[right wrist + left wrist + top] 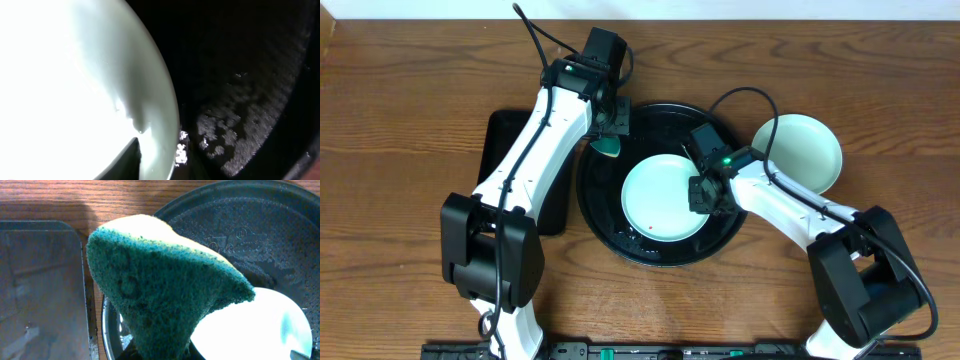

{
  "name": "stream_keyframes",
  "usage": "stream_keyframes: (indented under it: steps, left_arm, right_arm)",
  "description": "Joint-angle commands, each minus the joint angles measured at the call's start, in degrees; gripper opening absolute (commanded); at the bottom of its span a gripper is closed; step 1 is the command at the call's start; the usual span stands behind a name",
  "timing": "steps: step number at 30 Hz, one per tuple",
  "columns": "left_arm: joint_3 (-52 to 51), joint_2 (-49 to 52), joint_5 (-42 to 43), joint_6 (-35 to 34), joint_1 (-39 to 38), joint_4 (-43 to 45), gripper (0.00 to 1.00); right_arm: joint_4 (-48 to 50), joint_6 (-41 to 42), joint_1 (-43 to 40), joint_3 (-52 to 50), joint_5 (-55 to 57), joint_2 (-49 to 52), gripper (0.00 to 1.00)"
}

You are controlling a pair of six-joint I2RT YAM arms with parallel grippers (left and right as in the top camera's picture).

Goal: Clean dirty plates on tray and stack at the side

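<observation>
A pale mint plate [660, 200] lies on the round black tray [665, 125]. My right gripper [703, 195] is opening at its right rim. The right wrist view shows one finger over the plate's [65, 75] inner side and the wet tray [240, 100] beside it. A second mint plate [800, 150] sits on the table right of the tray. My left gripper [610, 140] is shut on a green and yellow sponge [160, 285], held over the tray's [240, 230] upper left, beside the plate [255, 325]. The yellow plate is out of view.
A smaller rectangular black tray [505, 140] lies left of the round tray, under my left arm; it also shows in the left wrist view [35, 280]. A small reddish speck lies on the plate in the round tray, near the plate's lower left edge.
</observation>
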Motion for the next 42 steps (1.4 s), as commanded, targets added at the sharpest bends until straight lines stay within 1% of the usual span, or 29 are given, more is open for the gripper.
stream_keyframes:
  steps: [1,3,5,8,12,15,17,18,20,21,22,25,28,30,33,34,36,40,42]
  left_arm:
    - [-0.1,-0.1,-0.1,-0.6,0.1,-0.2,0.08]
    - [-0.1,-0.1,-0.1,-0.6,0.1,-0.2,0.08]
    - [-0.1,0.0,-0.1,-0.6,0.1,-0.2,0.08]
    - [-0.1,0.0,-0.1,-0.6,0.1,-0.2,0.08]
    - [-0.1,0.0,-0.1,-0.6,0.1,-0.2,0.08]
    - [-0.1,0.0,-0.1,-0.6,0.1,-0.2,0.08]
    - [-0.1,0.0,-0.1,-0.6,0.1,-0.2,0.08]
    - [-0.1,0.0,-0.1,-0.6,0.1,-0.2,0.08]
    - [-0.1,0.0,-0.1,-0.6,0.1,-0.2,0.08]
    - [-0.1,0.0,-0.1,-0.6,0.1,-0.2,0.08]
    - [-0.1,0.0,-0.1,-0.6,0.1,-0.2,0.08]
    - [-0.1,0.0,-0.1,-0.6,0.1,-0.2,0.08]
    - [-0.1,0.0,-0.1,-0.6,0.1,-0.2,0.08]
    - [-0.1,0.0,-0.1,-0.6,0.1,-0.2,0.08]
    - [-0.5,0.0,-0.1,-1.1,0.1,-0.2,0.08]
    - [-0.8,0.0,-0.1,-1.8,0.1,-0.2,0.08]
    - [-1.7,0.0,-0.1,-3.5,0.1,-0.1,0.08]
    - [-4.0,0.1,0.2,-5.9,0.1,0.1,0.08]
    - [-4.8,0.3,2.1,-5.9,0.1,0.1,0.08]
  right_arm:
    - [0.3,-10.4,-2.3,1.7,-3.2,0.0,0.4]
    - [0.8,-14.6,-3.8,2.6,-3.6,0.0,0.45]
    - [2.8,-18.6,-5.3,2.8,-4.4,0.0,0.46]
    - [7.8,-25.6,-7.0,2.8,-8.8,0.7,0.46]
    - [13.2,-29.7,-7.4,2.8,-12.6,3.1,0.45]
    - [16.1,-30.1,-7.4,2.8,-12.8,5.6,0.45]
    - [17.5,-30.1,-7.4,2.8,-12.8,7.6,0.39]
    - [17.9,-30.0,-7.4,2.8,-12.8,8.4,0.33]
    - [18.1,-29.1,-7.5,2.8,-12.7,9.3,0.15]
    - [18.1,-28.7,-7.7,2.8,-12.5,9.4,0.08]
    - [18.0,-27.6,-7.9,2.8,-11.9,9.4,0.02]
    - [17.6,-24.6,-8.7,2.8,-11.5,9.3,0.01]
    - [15.3,-17.8,-9.3,2.8,-9.3,9.0,0.01]
    - [11.8,-10.2,-9.4,2.9,-7.0,8.3,0.01]
    - [1.8,8.0,-9.5,3.3,-1.2,6.5,0.01]
    - [-0.5,11.5,-9.5,3.3,-0.9,6.1,0.01]
    - [-2.6,13.6,-9.3,3.3,-2.3,5.6,0.01]
    - [-2.2,13.4,-8.7,3.3,-3.3,5.6,0.01]
    - [-1.4,12.5,-8.6,3.3,-3.1,5.6,0.01]
